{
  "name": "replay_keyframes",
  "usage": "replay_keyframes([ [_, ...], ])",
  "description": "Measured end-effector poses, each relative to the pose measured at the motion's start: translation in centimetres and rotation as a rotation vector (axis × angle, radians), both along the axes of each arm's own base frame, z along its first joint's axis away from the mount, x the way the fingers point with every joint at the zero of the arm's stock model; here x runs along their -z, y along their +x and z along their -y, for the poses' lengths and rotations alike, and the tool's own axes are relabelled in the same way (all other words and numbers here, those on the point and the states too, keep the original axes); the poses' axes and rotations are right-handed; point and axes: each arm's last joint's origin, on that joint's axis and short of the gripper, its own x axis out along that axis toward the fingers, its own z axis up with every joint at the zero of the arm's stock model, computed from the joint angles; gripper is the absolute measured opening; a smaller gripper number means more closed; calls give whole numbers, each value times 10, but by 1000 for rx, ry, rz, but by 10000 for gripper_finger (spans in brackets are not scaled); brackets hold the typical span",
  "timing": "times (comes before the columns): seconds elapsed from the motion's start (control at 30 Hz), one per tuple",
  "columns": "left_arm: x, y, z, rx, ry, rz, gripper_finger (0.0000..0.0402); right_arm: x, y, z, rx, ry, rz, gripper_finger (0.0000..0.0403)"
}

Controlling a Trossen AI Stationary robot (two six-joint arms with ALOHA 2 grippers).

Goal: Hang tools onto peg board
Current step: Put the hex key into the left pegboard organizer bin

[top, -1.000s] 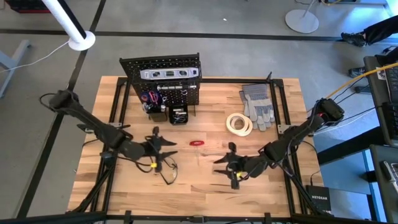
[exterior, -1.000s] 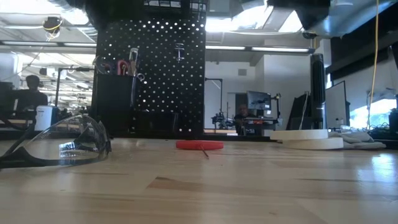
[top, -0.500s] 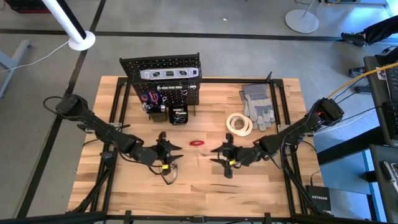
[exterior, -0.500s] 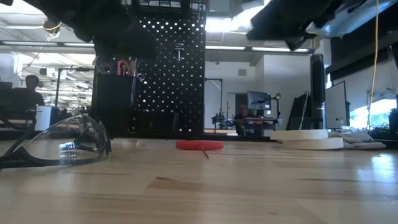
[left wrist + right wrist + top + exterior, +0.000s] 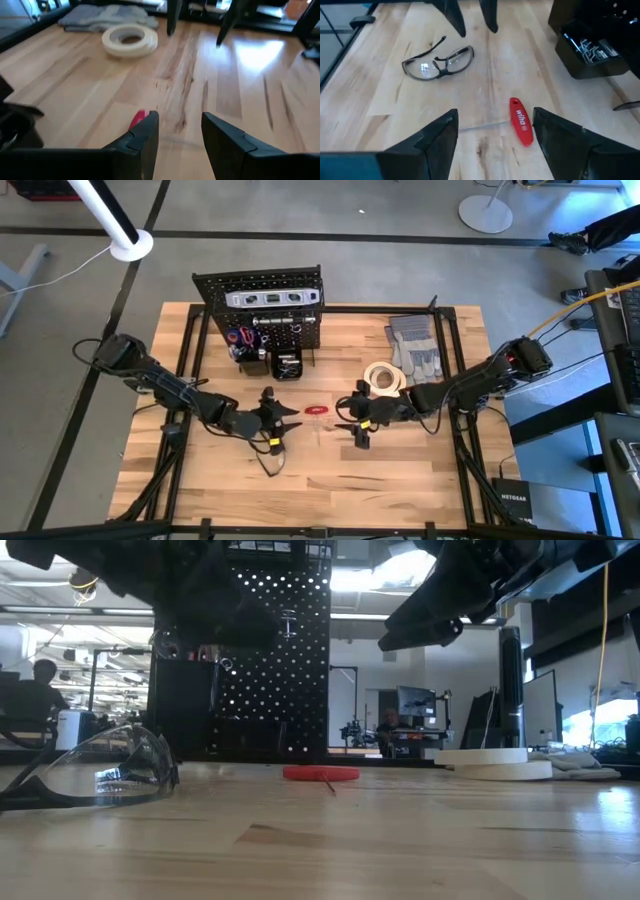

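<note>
A small red-handled screwdriver [image 5: 317, 409] lies flat on the wooden table between my two grippers; the right wrist view shows its handle [image 5: 521, 127] with a thin shaft. My left gripper [image 5: 290, 420] hovers open just to its left, with the handle [image 5: 137, 119] beside one finger. My right gripper [image 5: 341, 417] hovers open just to its right. Black-framed safety glasses [image 5: 439, 62] rest on the table nearer the front edge. A white tape roll [image 5: 384, 378] lies flat at the right. The peg board [image 5: 262, 295] stands at the far edge with a silver level [image 5: 272, 298] on it.
Grey gloves [image 5: 415, 348] lie beyond the tape roll at the far right. Small black bins [image 5: 285, 365] with tools stand at the peg board's foot. Black frame rails [image 5: 190, 350] run along the table's left and right sides. Bare wood spreads along the near edge.
My left gripper has gone toward the table's right and sunk a little, toward the red screwdriver. My right gripper has swung toward the table's left and far edge, also toward the screwdriver. The screwdriver, glasses and tape roll have stayed where they were.
</note>
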Motion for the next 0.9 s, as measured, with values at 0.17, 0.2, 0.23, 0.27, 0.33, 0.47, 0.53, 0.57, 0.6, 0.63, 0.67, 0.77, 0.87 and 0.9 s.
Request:
replay_keyframes([
  [0.17,-3,1,1,22,38,15,136,0,0,2,-6,-92,2,249],
  [0.2,-2,1,1,25,47,11,136,0,0,3,0,-103,4,248],
  [0.23,-2,1,0,25,50,10,136,0,1,3,1,-111,7,246],
  [0.27,-2,2,-1,21,48,12,136,-1,1,3,-6,-120,8,245],
  [0.33,-2,2,-2,5,26,17,136,0,0,2,-35,-135,6,242],
  [0.47,-2,3,-4,-25,-31,29,136,8,-3,5,-61,-180,25,241],
  [0.53,-2,3,-4,-27,-31,26,136,13,-4,9,-54,-184,33,241],
  [0.57,-2,3,-5,-25,-21,22,136,15,-5,12,-46,-186,31,241],
  [0.6,-1,3,-6,-23,-6,15,136,18,-6,15,-40,-193,20,241],
  [0.63,1,4,-7,-26,6,6,136,21,-7,19,-31,-198,10,241],
  [0.67,3,5,-9,-30,19,-8,136,23,-7,23,-20,-203,0,241],
  [0.77,14,11,-17,-66,17,-40,136,31,-8,37,18,-204,-29,241],
  [0.87,30,17,-23,-80,-17,-93,136,42,-7,48,6,-171,-71,241],
  [0.9,37,20,-24,-79,-34,-111,136,47,-5,50,-9,-153,-73,241],
])
